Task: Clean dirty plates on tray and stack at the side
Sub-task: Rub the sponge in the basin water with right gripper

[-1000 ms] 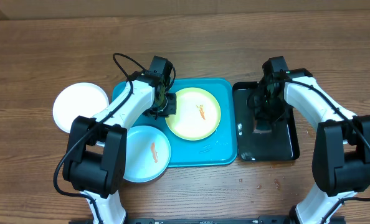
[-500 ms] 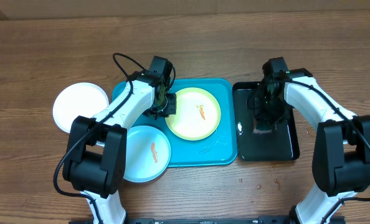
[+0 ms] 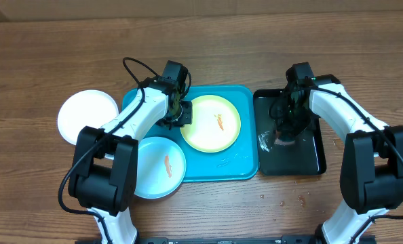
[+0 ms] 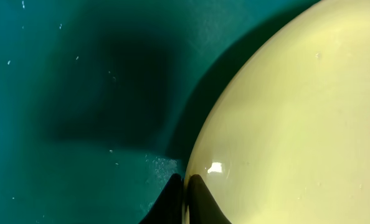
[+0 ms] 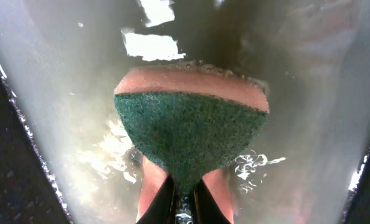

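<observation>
The pale yellow-green plate lies on the turquoise tray with an orange-red smear. My left gripper is shut on its left rim, which shows between the fingers in the left wrist view. The light blue plate overlaps the tray's front left corner and carries a smear. The white plate lies on the table left of the tray. My right gripper is shut on a green-and-pink sponge and holds it in the water of the black tray.
The black tray stands right of the turquoise tray and holds soapy water. Small crumbs lie on the wooden table in front of it.
The right gripper has shifted the sponge slightly in the black tray, and the water shows new ripples. The left arm and plates have not moved.
</observation>
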### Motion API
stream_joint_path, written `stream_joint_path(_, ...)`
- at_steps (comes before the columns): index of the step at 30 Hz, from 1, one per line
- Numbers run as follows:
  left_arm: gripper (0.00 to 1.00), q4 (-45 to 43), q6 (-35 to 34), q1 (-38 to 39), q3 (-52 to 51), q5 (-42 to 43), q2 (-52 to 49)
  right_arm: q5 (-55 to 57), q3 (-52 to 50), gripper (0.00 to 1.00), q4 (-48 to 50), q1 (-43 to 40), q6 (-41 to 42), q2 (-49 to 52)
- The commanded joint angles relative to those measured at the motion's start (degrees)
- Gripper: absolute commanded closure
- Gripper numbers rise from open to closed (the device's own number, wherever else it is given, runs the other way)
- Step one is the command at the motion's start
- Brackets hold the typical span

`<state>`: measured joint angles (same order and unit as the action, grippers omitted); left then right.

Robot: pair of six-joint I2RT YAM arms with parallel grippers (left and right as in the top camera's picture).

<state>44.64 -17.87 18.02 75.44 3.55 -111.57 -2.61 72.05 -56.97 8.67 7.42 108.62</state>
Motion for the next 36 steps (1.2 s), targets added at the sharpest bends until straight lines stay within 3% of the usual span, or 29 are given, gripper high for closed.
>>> stream_joint_path(1, 0.91, -1.03, -0.11, 0.0, -0.5, -1.36, -0.61, -0.07, 0.7, 0.96, 0.11, -0.04, 0.11, -1.2)
stream_joint_path(9, 0.9, -1.81, -0.13, 0.02, -0.48, -1.18, -0.61, -0.04, 0.7, 0.96, 0.13, -0.04, 0.07, -1.2)
stream_joint_path(13, 0.9, -1.62, -0.13, 0.02, -0.5, -1.2, -0.61, -0.07, 0.72, 0.9, 0.31, -0.04, -0.07, -1.2)
stream_joint_path(16, 0.9, -1.62, -0.13, 0.02, -0.52, -1.2, -0.61, -0.04, 0.72, 0.96, 0.31, -0.04, -0.15, -1.2)
stream_joint_path(25, 0.87, -2.29, -0.11, 0.02, -2.03, -1.22, -0.63, -0.02, 0.72, 0.96, 0.35, -0.04, -0.15, -1.2)
stream_joint_path(36, 0.96, -3.15, -0.13, 0.02, -2.08, -1.05, -0.61, 0.0, 0.79, 0.96, 0.96, -0.04, -3.61, -1.2)
